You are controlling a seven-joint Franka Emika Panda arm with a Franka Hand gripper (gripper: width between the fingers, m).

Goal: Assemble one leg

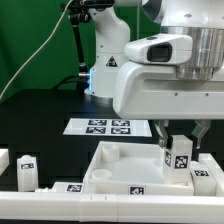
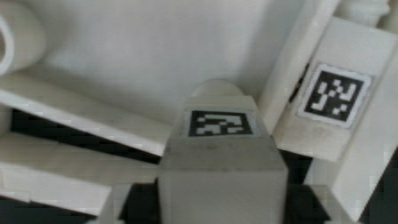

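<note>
Exterior view: the small white plastic rectangular leg [image 1: 179, 153], tag-marked, is held upright by the gripper [image 1: 178, 137], clamped on its upper end, above the large white square panel [image 1: 112, 165] at 4 o'clock. Judged light, rigid, smooth; flat opposite faces are best gripped.

We can tell from the exterior view that the gripper [image 1: 178, 133] is pinching the leg [image 1: 179, 155], not just sitting around it. In the wrist view the leg [image 2: 221, 150] runs off the frame edge. The marker board [image 1: 100, 126] isn't covered by the arm in the exterior view.
</note>
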